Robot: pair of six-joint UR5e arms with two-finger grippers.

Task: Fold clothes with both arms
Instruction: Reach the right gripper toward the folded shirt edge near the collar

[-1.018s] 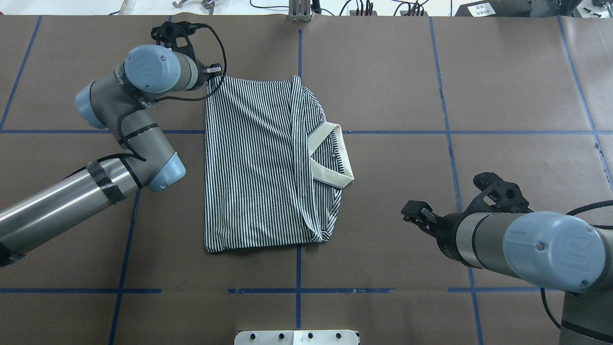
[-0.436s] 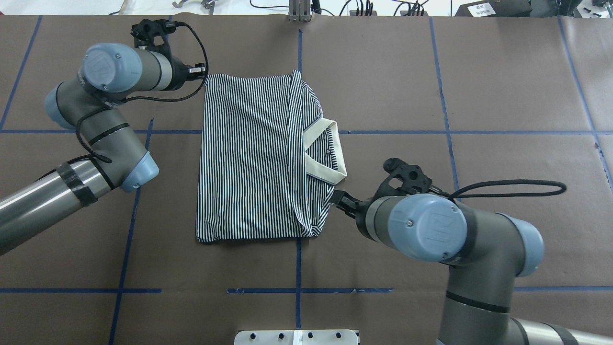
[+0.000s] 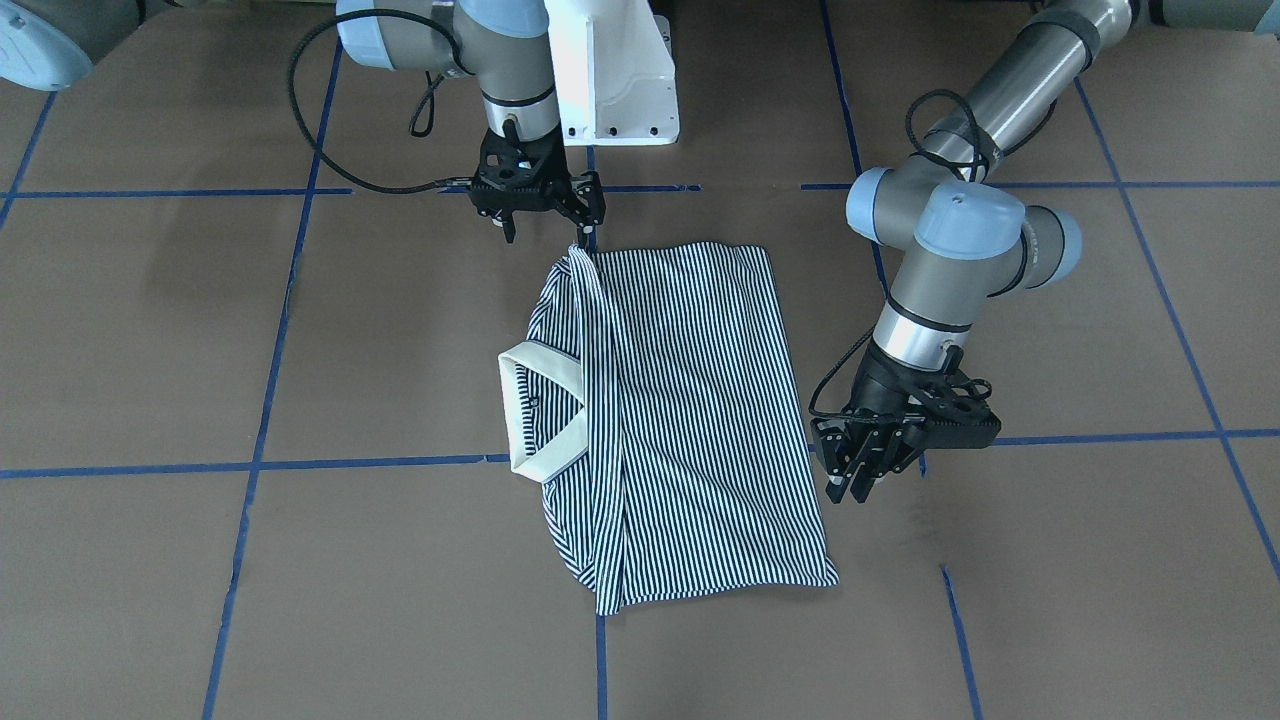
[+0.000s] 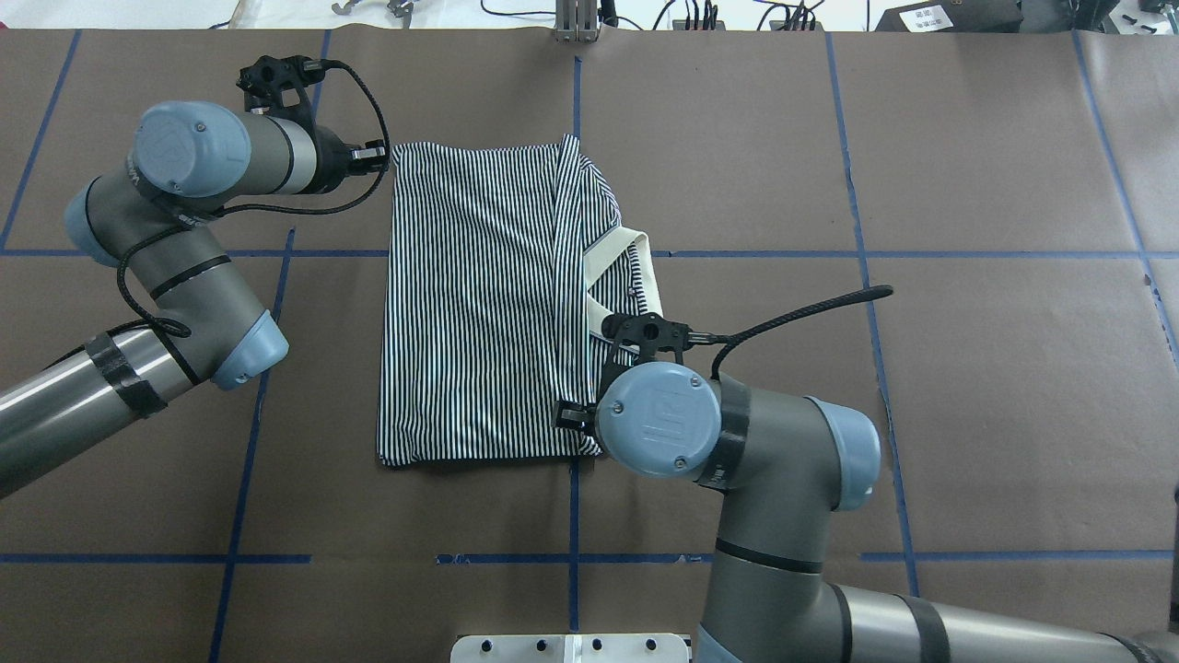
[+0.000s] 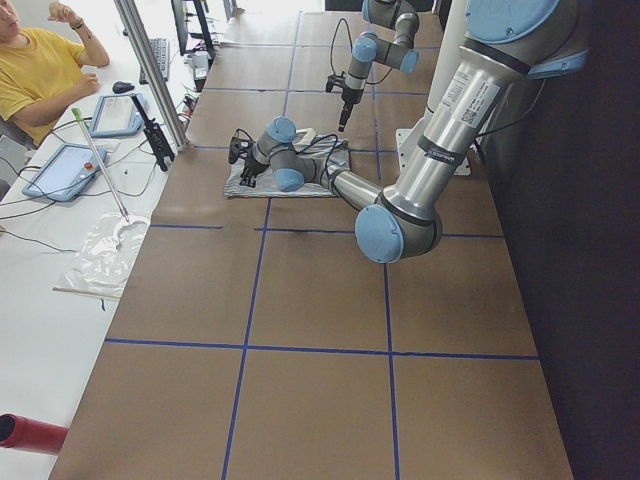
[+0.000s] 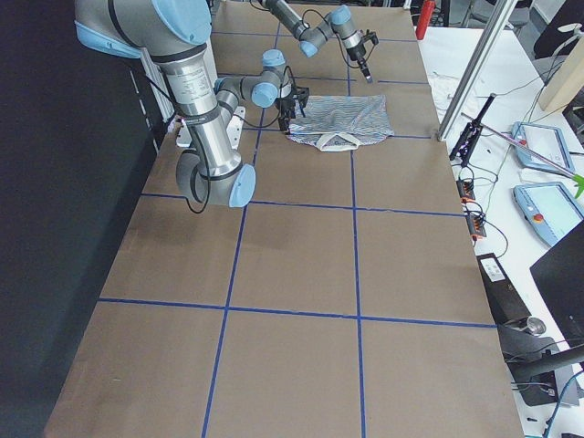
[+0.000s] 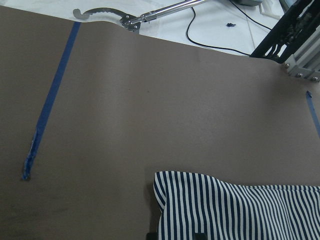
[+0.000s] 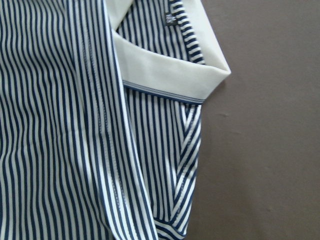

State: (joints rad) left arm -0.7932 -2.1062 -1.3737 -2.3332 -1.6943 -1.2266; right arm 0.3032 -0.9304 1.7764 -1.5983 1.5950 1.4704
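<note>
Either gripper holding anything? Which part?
Nothing visibly held. Right gripper open at the robot-side corner of the navy-and-white striped polo shirt; left gripper raised beside its far corner.

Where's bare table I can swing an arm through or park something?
Free: the far-right squares beyond the collar, out to the table's end; the near-left squares between the left arm and the white base. Crowded: the shirt's far-left corner beside the left gripper, its near-right corner under the right gripper.
</note>
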